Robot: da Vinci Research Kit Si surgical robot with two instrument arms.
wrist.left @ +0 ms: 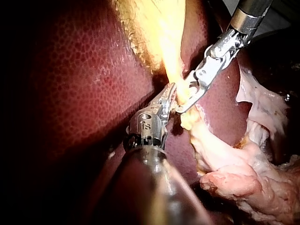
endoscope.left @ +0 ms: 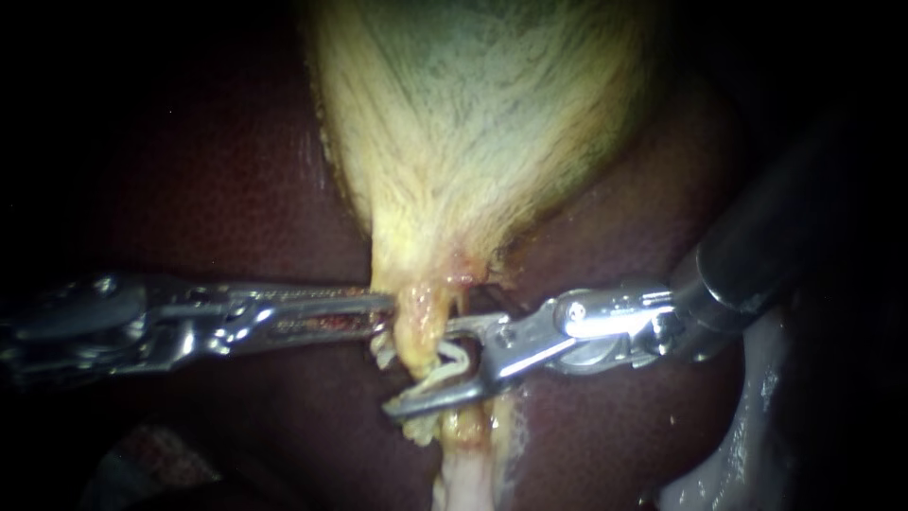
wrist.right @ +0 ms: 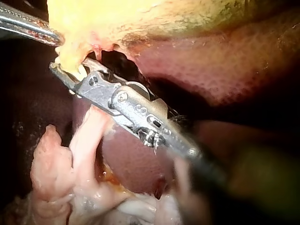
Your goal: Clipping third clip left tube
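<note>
Clip placement step: left instrument (endoscope.left: 386, 312) clamped on gallbladder (endoscope.left: 473, 123) neck, right instrument (endoscope.left: 421, 367) jaws apart astride the tube (endoscope.left: 416, 326); next move likely a square squeeze shut.

Endoscope close, head-on, wrist views oblique — sharing gallbladder (endoscope.left: 473, 142)

All I've got carrying anything here is the dark red speckled liver (endoscope.left: 236, 189), with the pale yellow gallbladder (endoscope.left: 473, 123) lying straight on it, tapering down to a narrow neck.
</note>
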